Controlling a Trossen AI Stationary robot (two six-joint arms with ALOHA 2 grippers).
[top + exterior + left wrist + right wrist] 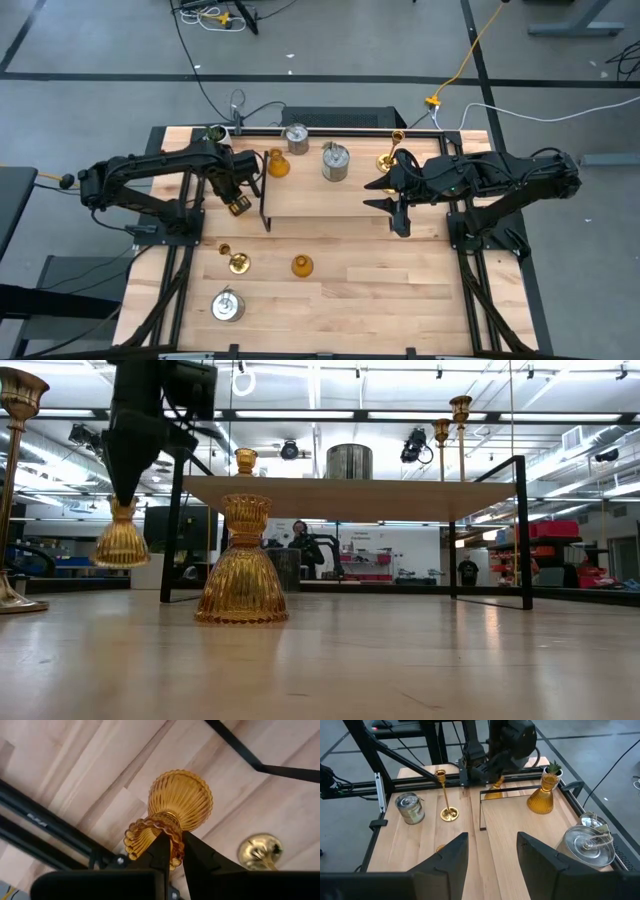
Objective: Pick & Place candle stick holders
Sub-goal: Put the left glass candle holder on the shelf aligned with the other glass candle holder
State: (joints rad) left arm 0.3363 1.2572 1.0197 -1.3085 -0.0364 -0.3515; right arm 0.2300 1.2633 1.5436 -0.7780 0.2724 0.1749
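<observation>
My left gripper (238,192) is shut on an amber ribbed holder (122,542), just off the left end of the wooden rack (330,200); it also shows in the left wrist view (180,800). My right gripper (492,855) is open and empty over the rack's right end (400,205). On the rack stand an amber holder (277,164), a silver can (296,138) (336,161) and two tall gold holders (390,155). On the near table stand a gold holder (236,260), an amber holder (301,265) and a silver can (227,305). My left gripper pinches the holder's scalloped top collar (150,827) between its two fingers. The fingers (125,480) come from above, pointing down. The holder hangs upright below them, flared base down, lifted clear of the table.
A whitish cup with green contents (213,132) stands at the far left corner. The rack's black wire side (265,190) stands close to the right of my left gripper. Bare tabletop lies at the near right (400,290).
</observation>
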